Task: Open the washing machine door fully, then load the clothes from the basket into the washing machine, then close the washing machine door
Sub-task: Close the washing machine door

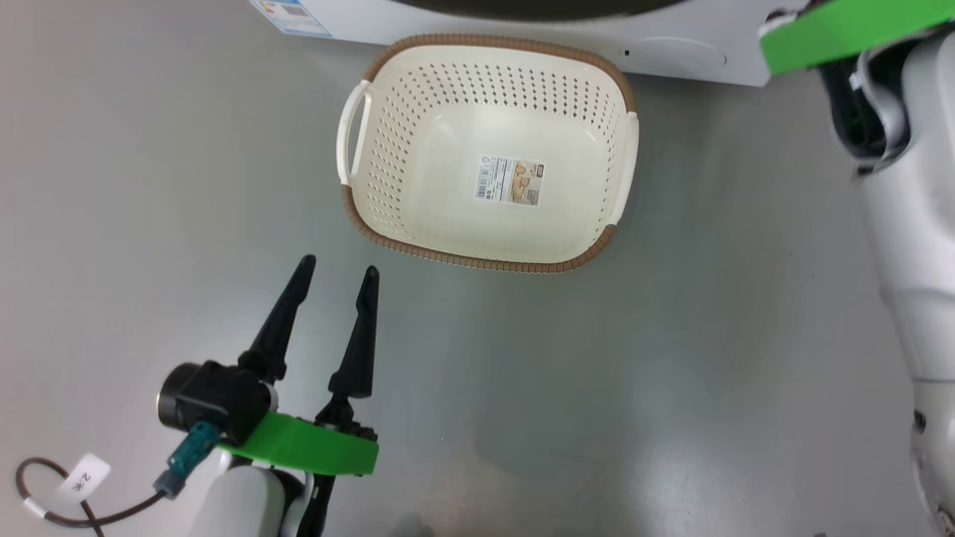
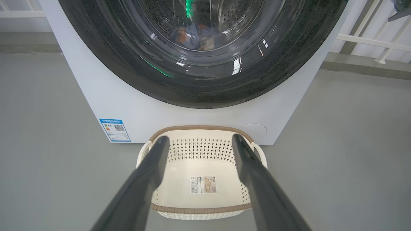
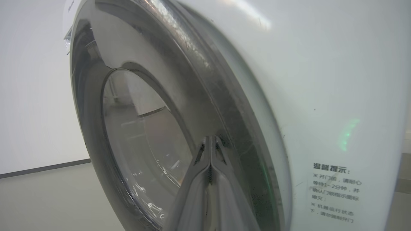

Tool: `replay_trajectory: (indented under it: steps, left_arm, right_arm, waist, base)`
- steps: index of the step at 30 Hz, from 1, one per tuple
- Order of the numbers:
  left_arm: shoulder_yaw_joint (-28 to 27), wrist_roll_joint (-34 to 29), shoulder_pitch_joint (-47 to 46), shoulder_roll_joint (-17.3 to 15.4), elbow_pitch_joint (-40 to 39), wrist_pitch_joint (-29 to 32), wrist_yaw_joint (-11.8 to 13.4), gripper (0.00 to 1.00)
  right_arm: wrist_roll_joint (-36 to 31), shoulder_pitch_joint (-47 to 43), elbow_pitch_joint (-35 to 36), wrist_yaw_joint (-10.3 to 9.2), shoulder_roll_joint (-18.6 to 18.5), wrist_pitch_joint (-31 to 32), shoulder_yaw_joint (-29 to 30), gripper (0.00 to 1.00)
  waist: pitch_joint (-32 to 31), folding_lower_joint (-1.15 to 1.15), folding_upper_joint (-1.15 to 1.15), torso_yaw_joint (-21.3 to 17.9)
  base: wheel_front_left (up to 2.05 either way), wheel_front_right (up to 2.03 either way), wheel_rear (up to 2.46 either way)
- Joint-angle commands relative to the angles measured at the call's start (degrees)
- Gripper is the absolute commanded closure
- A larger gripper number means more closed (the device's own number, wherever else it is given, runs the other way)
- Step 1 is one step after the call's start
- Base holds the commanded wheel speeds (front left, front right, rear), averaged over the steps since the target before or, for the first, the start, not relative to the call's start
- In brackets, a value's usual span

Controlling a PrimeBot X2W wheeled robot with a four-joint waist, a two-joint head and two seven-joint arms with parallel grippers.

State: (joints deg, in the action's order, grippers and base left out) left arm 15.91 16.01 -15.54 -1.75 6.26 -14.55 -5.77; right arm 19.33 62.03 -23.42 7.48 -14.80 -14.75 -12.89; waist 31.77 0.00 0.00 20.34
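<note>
Head view: the basket (image 1: 477, 262) stands on the grey floor (image 1: 149, 186) just before the washing machine (image 1: 671, 52), holding nothing but the paper label (image 1: 510, 181) on its bottom. The left gripper (image 1: 338, 267) hovers near the basket's near rim, fingers spread apart and holding nothing

Left wrist view: between the parted fingers of the left gripper (image 2: 199, 138) lies the basket (image 2: 199, 210), close to the washing machine (image 2: 128, 106) with its blue sticker (image 2: 115, 130). The black door (image 2: 128, 64) sits flush against the front; behind its glass, orange and pale clothes (image 2: 196, 37) lie in the drum

Right wrist view: the right gripper (image 3: 210, 138) has its fingers pressed together, tips at the dark ring of the door (image 3: 135, 128); whether they touch it I cannot tell
</note>
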Motion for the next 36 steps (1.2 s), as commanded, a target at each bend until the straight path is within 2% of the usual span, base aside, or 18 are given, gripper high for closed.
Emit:
replay_trajectory:
  steps: [1,10,14,24,31,33,35,36]
  left_arm:
    - [-1.47,0.00,-1.06,-1.13,-1.02,-0.45,0.24,0.00]
    - [-0.86,-0.01,-2.26,-1.13,-0.93,-0.45,0.76,0.00]
    - [-1.36,-0.30,-2.25,-1.13,-0.62,-0.45,0.82,0.00]
    - [-4.97,-2.06,-0.54,-1.13,-0.34,-0.45,0.36,0.00]
    - [-8.18,-3.61,1.47,-1.13,-0.51,-0.45,-0.21,0.00]
    - [-9.13,-4.09,2.11,-1.13,-0.67,-0.45,-0.39,0.00]
    - [-10.05,-4.58,2.83,-1.13,-0.74,-0.45,-0.58,0.00]
    - [-10.54,-4.79,3.20,-1.13,-0.74,-0.45,-0.66,0.00]
  right_arm:
    - [0.54,1.67,0.57,0.01,1.00,-0.25,0.16,1.00]
    - [0.79,5.09,-1.14,0.01,1.35,-0.25,0.69,1.00]
    - [2.26,3.82,-0.96,0.01,1.45,-0.25,-1.30,1.00]
    - [5.96,-5.13,3.71,0.01,1.23,-0.25,-5.72,1.00]
    - [6.67,-13.62,6.77,0.01,1.71,-0.25,-5.32,1.00]
    - [6.45,-16.22,7.48,0.01,2.13,-0.25,-4.75,0.56]
    - [5.24,-18.80,8.55,0.01,2.36,-0.25,-3.94,0.00]
    - [4.69,-20.12,8.95,0.01,2.54,-0.25,-3.64,0.00]
  waist:
    - [0.79,0.00,0.00,-0.34]
    - [1.20,0.00,0.00,-1.46]
    - [0.15,0.00,0.00,-2.26]
    - [-4.60,0.00,0.00,-5.38]
    - [-9.01,0.00,0.00,-8.79]
    - [-10.36,0.00,0.00,-9.84]
    - [-11.73,0.00,0.00,-10.89]
    - [-12.41,0.00,0.00,-11.44]
  base:
    - [0.00,0.00,0.00]
    - [0.00,0.00,0.00]
    - [0.00,0.00,0.00]
    - [0.00,0.00,0.00]
    - [0.00,0.00,0.00]
    - [0.00,0.00,0.00]
    - [0.00,0.00,0.00]
    - [0.00,0.00,0.00]
